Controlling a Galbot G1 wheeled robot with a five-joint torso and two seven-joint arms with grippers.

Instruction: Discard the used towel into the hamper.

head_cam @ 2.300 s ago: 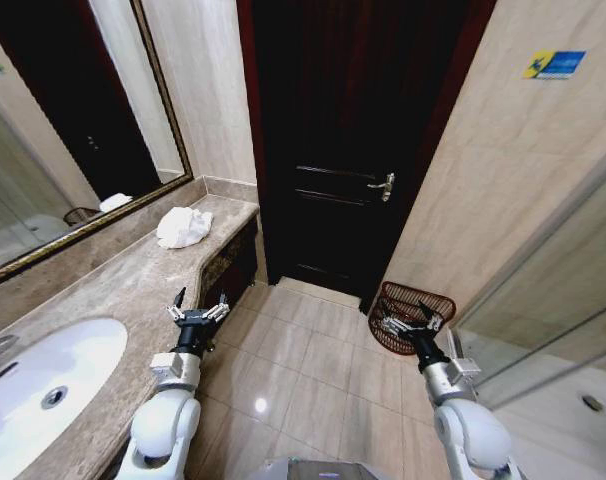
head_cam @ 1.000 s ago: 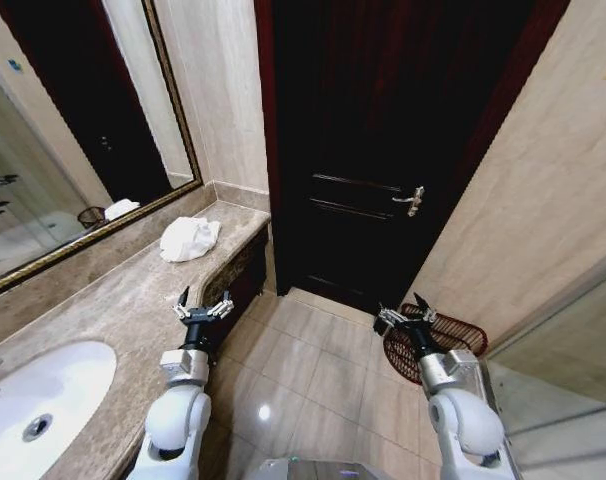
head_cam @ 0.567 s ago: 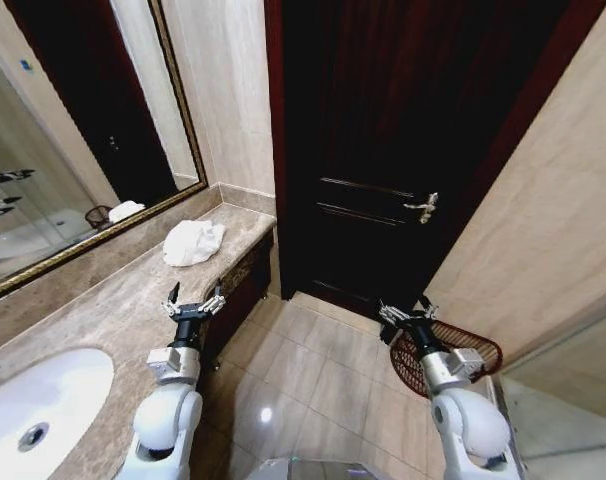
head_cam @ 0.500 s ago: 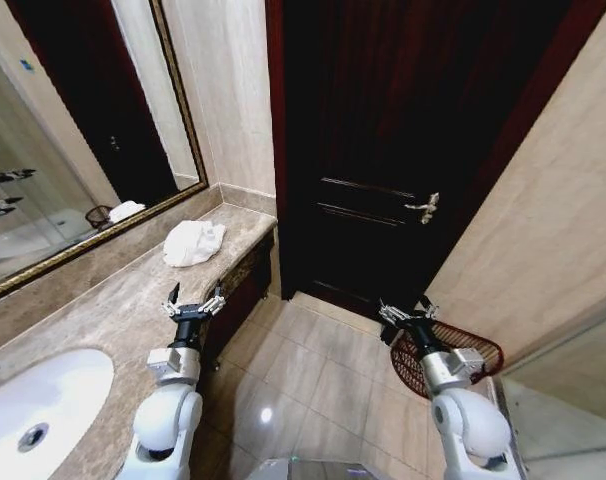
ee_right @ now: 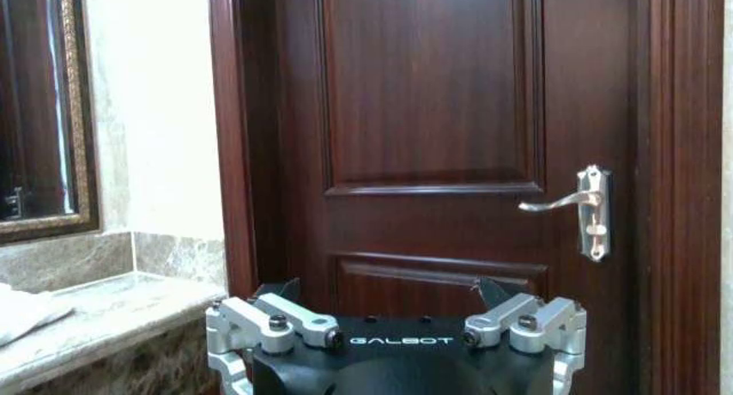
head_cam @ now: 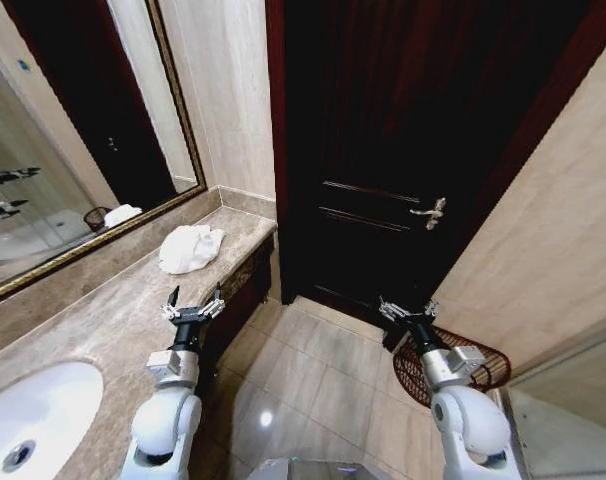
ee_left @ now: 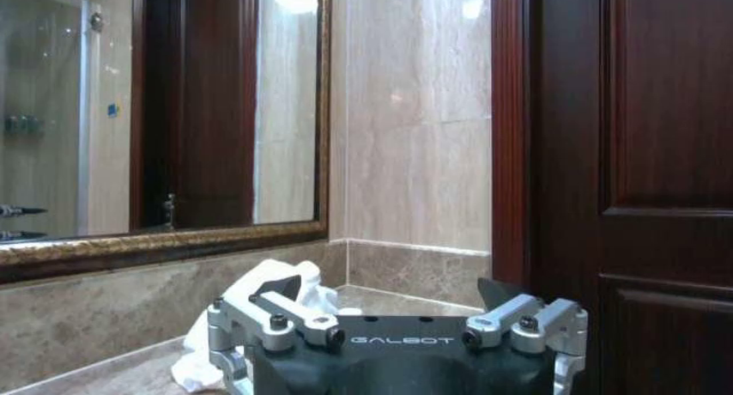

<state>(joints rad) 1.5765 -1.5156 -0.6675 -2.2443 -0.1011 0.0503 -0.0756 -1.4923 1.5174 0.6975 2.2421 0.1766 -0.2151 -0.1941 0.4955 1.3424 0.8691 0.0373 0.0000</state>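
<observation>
The used towel is a crumpled white heap on the marble counter, near its far end below the mirror. My left gripper is open and empty above the counter's front edge, a good way short of the towel. In the left wrist view the towel lies ahead past the open left gripper. The hamper, a dark reddish wire basket, stands on the floor by the right wall. My right gripper hangs open and empty just left of the hamper's rim, and in the right wrist view this gripper faces the door.
A dark wooden door with a metal handle is straight ahead. A framed mirror runs above the counter, and a white sink sits at its near end. Tiled floor lies between counter and hamper.
The whole picture has shifted, so the camera has moved: sink slides left, towel slides down, hamper slides right and down. Both arms keep the same raised pose with open fingers.
</observation>
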